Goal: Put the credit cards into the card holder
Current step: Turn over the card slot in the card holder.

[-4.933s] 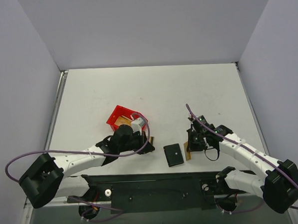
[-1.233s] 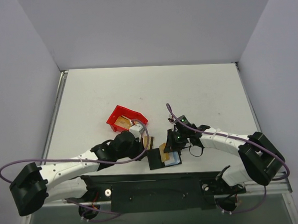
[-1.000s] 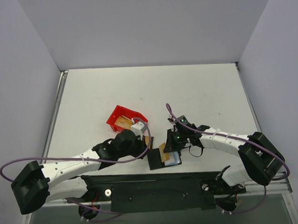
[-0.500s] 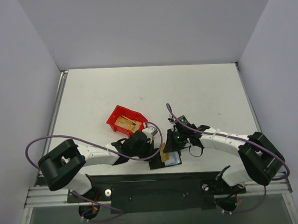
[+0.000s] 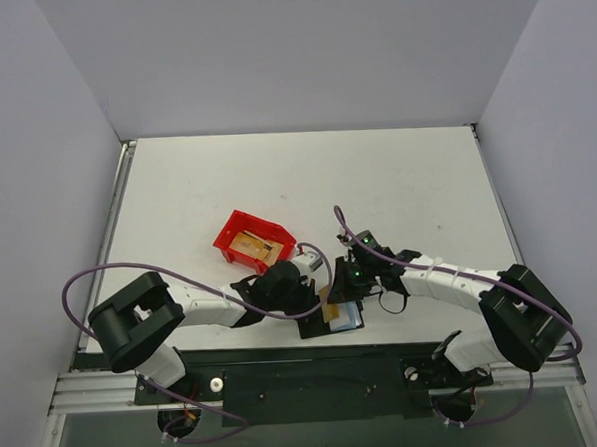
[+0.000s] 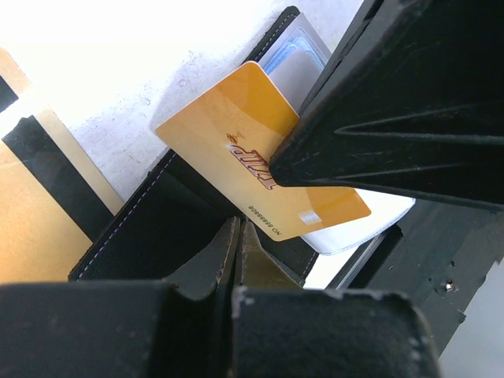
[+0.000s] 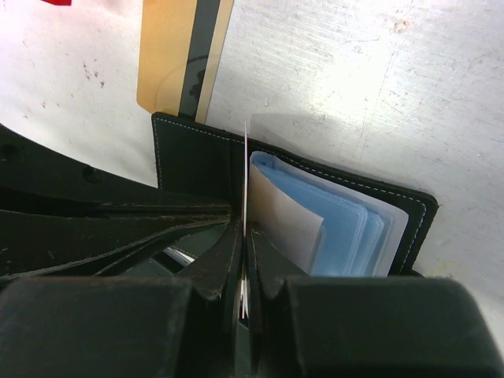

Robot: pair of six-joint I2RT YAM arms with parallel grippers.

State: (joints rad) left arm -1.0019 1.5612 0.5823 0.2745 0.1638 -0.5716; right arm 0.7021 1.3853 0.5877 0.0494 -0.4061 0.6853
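Pale grey walls [image 5: 300,53] close in a white bench [image 5: 407,188], seen from above and from both wrists. At the middle of the bench's near edge your card holder [image 5: 311,326] lies open, its black covers spread and its pale blue sleeves [image 7: 346,228] fanned up on the right half. Your right pincer [image 7: 245,236] is clamped on one gold card [image 6: 252,150]. It holds the card on edge, with the lower edge down in the fold between the left cover and the sleeves. Whether the card sits inside a sleeve or only rests against them cannot be told. Your left pincer [image 6: 239,244] has its fingers pressed together, tips down at the holder's left black cover. Whether they pinch that cover or only press on it cannot be told. A second one, the striped card [image 7: 185,55], gold with a dark band, lies on the bench just beyond the holder's far edge, touching it or nearly so. Towards the bench's left side, apart from the holder, a red bin [image 5: 224,242] holds further credit cards [image 5: 255,246], too small to count. Judged from this, you are early in the task. The gold card is at the fold but not yet released, and no card is visibly tucked in. The striped card and those in the bin are left to do.
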